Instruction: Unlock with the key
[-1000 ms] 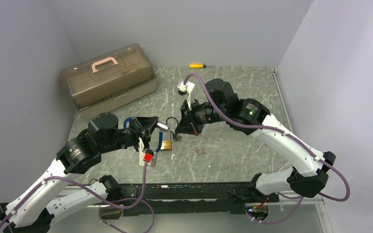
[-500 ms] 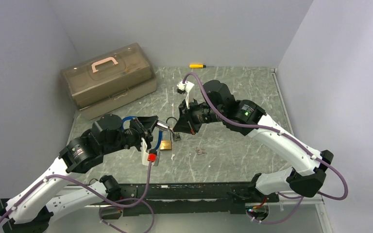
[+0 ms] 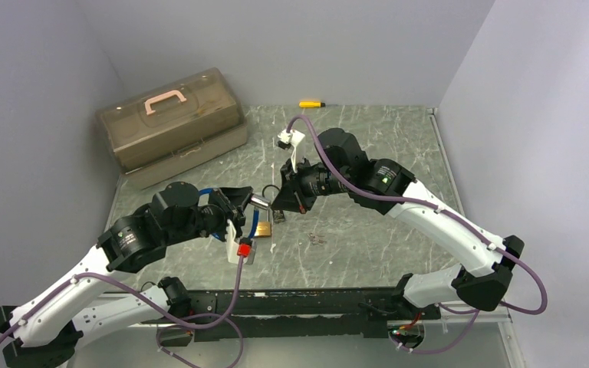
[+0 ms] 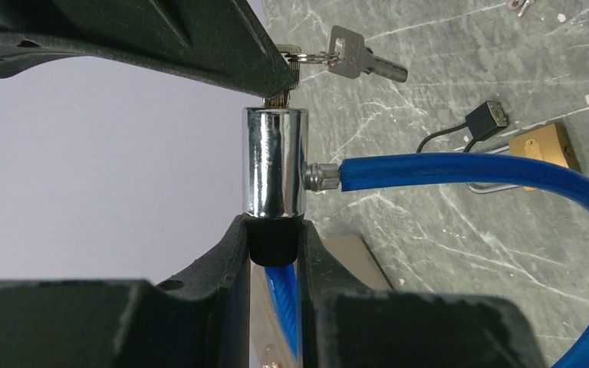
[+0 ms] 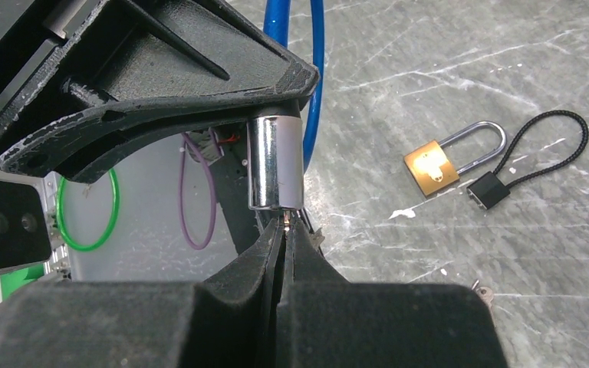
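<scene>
A cable lock with a chrome cylinder (image 4: 274, 161) and a blue cable (image 4: 468, 169) is held above the table. My left gripper (image 4: 274, 238) is shut on the cylinder's black end cap. From the opposite side, my right gripper (image 5: 286, 230) is shut on the key (image 5: 287, 220), whose tip sits in the end of the chrome cylinder (image 5: 274, 161). A ring with a spare key (image 4: 357, 60) dangles beside it. In the top view the left gripper (image 3: 245, 201) and right gripper (image 3: 278, 201) meet at the cylinder (image 3: 259, 202).
A brass padlock (image 5: 433, 165) and a small black cable lock (image 5: 498, 184) lie on the marble table below. Loose small keys (image 3: 316, 239) lie nearer the front. A brown toolbox (image 3: 170, 123) stands at the back left, with a yellow screwdriver (image 3: 310, 103) by the rear wall.
Both arms have drifted a little: the left arm forward and right, the right arm leftward. Both grips are unchanged.
</scene>
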